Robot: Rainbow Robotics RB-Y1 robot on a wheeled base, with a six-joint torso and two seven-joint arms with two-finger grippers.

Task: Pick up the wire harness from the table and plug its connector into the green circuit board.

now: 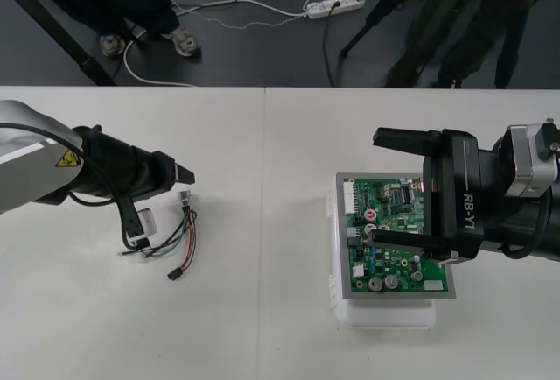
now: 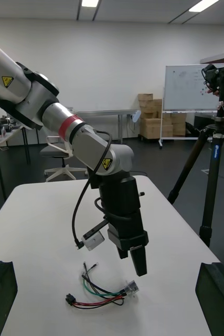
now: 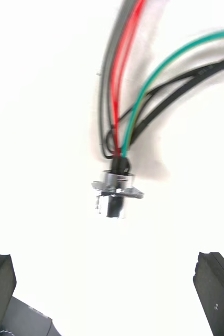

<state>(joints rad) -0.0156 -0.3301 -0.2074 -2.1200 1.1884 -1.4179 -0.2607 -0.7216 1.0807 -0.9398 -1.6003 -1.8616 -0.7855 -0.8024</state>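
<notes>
The wire harness lies loose on the table at the left, its round metal socket toward the far side and its small black plug nearest the front edge. My left gripper hangs open just above the socket. In the left wrist view the socket lies flat ahead of the gap between the open fingers, with the red, green and black wires running away from it. The green circuit board sits on its white base at the right. My right gripper stands open over the board.
In the right wrist view the left gripper points down at the harness, and the right arm's own fingers stand far apart. A seam between two table halves runs between the harness and the board.
</notes>
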